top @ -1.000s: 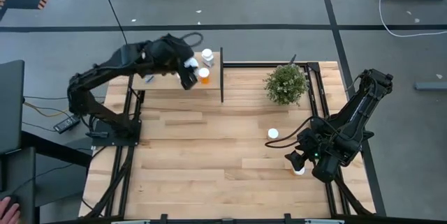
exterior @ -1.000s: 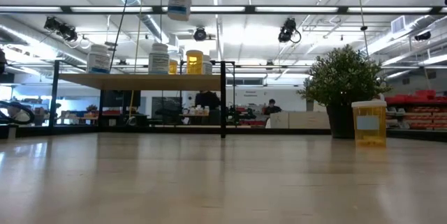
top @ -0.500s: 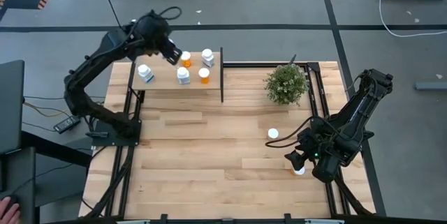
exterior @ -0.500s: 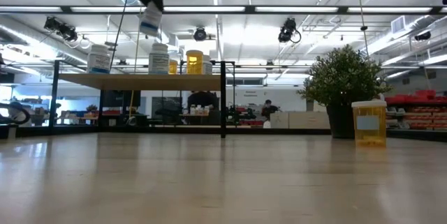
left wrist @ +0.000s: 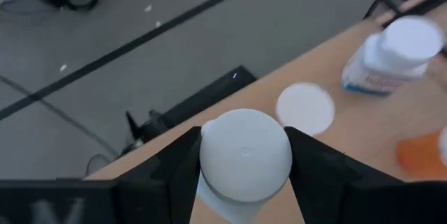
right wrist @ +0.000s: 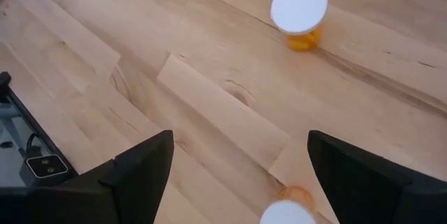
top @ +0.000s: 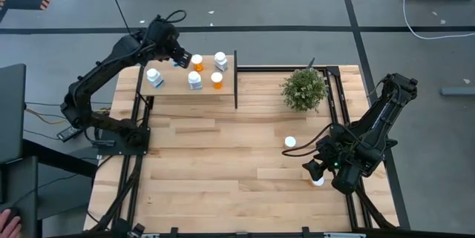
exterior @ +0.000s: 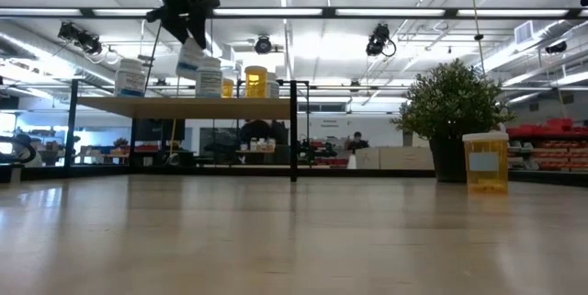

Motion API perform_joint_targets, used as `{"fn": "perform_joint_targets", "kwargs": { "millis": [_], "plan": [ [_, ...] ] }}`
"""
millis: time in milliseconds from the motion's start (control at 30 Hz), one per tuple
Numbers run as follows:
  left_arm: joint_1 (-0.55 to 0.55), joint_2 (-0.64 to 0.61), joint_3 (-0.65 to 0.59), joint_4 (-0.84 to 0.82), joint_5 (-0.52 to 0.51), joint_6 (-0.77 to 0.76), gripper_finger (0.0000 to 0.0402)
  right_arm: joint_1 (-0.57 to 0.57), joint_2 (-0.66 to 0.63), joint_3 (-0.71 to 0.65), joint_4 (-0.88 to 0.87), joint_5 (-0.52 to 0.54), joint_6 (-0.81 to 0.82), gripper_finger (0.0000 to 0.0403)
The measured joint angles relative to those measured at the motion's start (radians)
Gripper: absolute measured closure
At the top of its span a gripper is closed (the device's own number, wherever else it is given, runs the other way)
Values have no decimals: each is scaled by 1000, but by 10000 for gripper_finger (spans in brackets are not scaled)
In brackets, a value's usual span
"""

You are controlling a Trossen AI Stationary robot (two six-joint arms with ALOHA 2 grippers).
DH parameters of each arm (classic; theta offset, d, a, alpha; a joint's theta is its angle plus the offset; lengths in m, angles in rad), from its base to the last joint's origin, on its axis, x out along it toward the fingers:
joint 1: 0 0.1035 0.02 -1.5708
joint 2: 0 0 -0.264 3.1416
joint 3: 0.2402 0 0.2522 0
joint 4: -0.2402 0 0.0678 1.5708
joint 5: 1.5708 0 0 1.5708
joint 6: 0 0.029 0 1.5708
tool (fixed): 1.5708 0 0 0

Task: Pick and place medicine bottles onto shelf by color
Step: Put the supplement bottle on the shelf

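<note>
Left gripper (top: pixel 177 58) reaches from its base at the tabletop's (top: pixel 223 179) left edge up and across to the far edge of the shelf (top: pixel 174 84), its arm bent high; in the left wrist view its fingers (left wrist: pixel 174 165) clamp a white-capped bottle (left wrist: pixel 245 155) by the sides, and the low view shows that bottle (exterior: pixel 190 59) hanging tilted just above the shelf board (exterior: pixel 184 106). On the shelf stand two white bottles (top: pixel 154 78) and (top: pixel 194 81), two orange ones (top: pixel 197 63) and (top: pixel 217 80), and another white one (top: pixel 220 61) next to the black divider (top: pixel 236 80); the held bottle sits over the bare strip between the leftmost white bottle and the far orange one. Right gripper (top: pixel 315 171) rests low near the tabletop's right edge, jaws spread wide and empty, with one orange bottle (top: pixel 318 182) just beside it and another (top: pixel 289 143) nearer the plant (top: pixel 303 88). The middle of the tabletop lies bare wood.
</note>
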Motion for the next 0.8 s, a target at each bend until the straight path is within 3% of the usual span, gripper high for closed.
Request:
{"fn": "perform_joint_targets", "kwargs": {
  "millis": [367,800],
  "plan": [
    [26,-6,-173,155,0,-3,209,0,0,0,1,-13,15,65],
    [39,-7,-279,264,-28,-15,205,0,0,0,1,-27,46,65]
  ]
}}
